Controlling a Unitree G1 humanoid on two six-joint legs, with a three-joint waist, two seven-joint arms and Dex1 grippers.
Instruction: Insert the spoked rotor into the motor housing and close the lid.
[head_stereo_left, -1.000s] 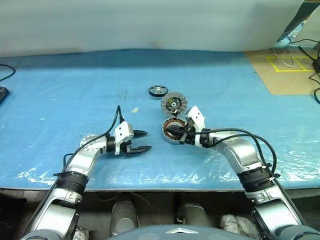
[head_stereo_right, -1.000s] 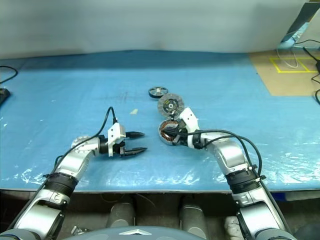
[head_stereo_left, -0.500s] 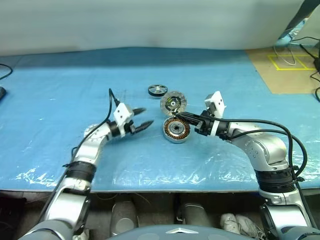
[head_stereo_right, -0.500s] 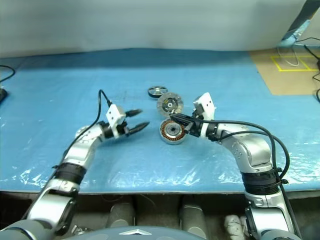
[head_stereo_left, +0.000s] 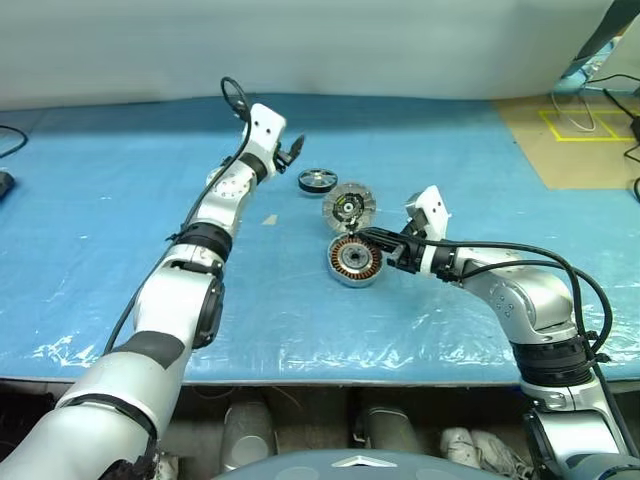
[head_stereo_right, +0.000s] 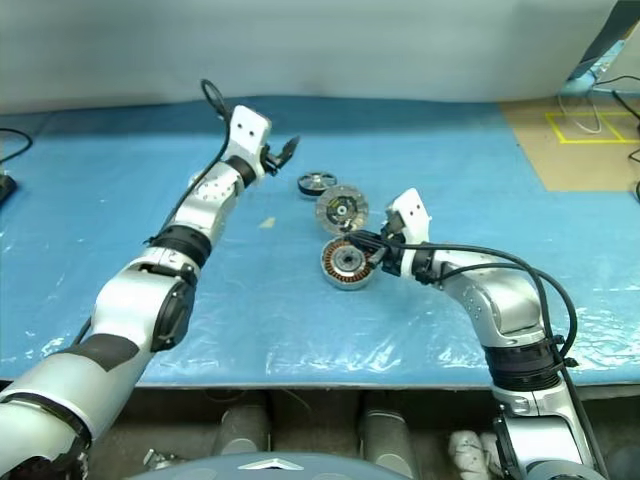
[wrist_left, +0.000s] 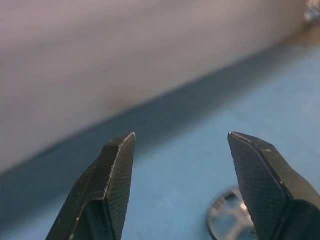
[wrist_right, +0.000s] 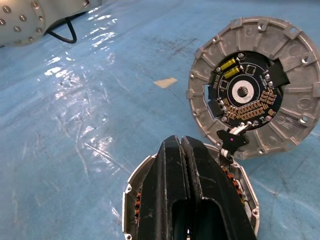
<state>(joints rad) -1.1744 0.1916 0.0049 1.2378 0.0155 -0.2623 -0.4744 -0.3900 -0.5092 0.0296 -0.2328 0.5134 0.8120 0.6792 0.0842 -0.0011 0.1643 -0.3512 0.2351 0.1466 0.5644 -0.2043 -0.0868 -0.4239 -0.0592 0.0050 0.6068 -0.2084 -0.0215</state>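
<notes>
The spoked rotor (head_stereo_left: 316, 181), dark-rimmed with a silver hub, lies flat at the middle back of the blue table. My left gripper (head_stereo_left: 293, 150) hovers open just left of it and above it; in the left wrist view the rotor (wrist_left: 227, 220) peeks between the black fingertips (wrist_left: 120, 150). The lid (wrist_right: 255, 85) lies with its dark circuit face up, ribbed silver rim around it, just beyond the motor housing (head_stereo_left: 354, 259) with copper windings. My right gripper (head_stereo_left: 365, 237) is shut and empty, its tip over the housing's far rim (wrist_right: 131, 197), close to the lid.
A blue plastic sheet (head_stereo_left: 120, 250) covers the table. A small pale scrap (head_stereo_left: 269, 219) lies left of the lid. Brown board with yellow tape (head_stereo_left: 575, 140) and cables sit at the back right. A dark cable (head_stereo_left: 10, 145) lies at the left edge.
My left arm has swung up and away from the table's near side to the rotor, staying open. The right gripper lifted slightly and drew back to the right, staying shut.
</notes>
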